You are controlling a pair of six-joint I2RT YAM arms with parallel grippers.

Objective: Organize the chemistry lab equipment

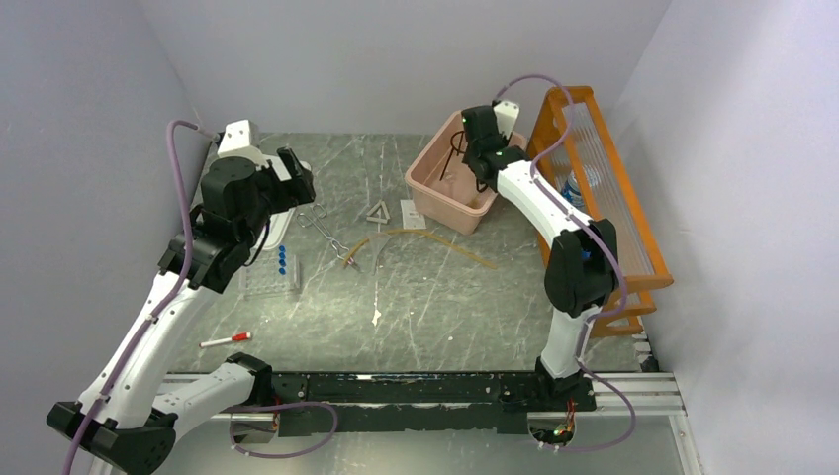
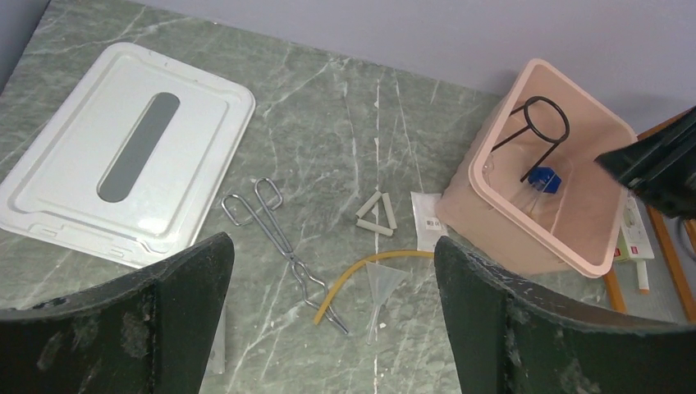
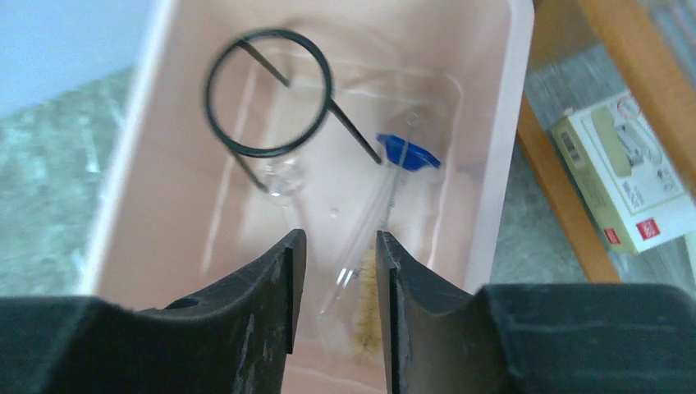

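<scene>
My right gripper (image 3: 338,238) hangs over the pink bin (image 3: 501,123), jaws a little apart with nothing between them; in the top view (image 1: 475,163) it is above the bin (image 1: 427,198). The bin holds the black wire ring (image 3: 267,153), a blue piece (image 3: 408,152), glass rods (image 3: 361,238) and the brown brush (image 3: 367,316). My left gripper (image 2: 332,242) is wide open and empty, high above the metal tongs (image 2: 283,242), amber tubing (image 2: 361,275), a clear funnel (image 2: 384,283) and the white triangle (image 2: 376,215). Blue-capped tubes (image 1: 282,262) stand in a rack near the left arm.
A white lid (image 2: 123,156) lies at the far left. A white packet (image 2: 427,222) lies against the bin. The orange wooden shelf (image 1: 604,188) stands right of the bin, with a small box (image 3: 624,180) in it. A red-capped marker (image 1: 226,339) lies near the front left.
</scene>
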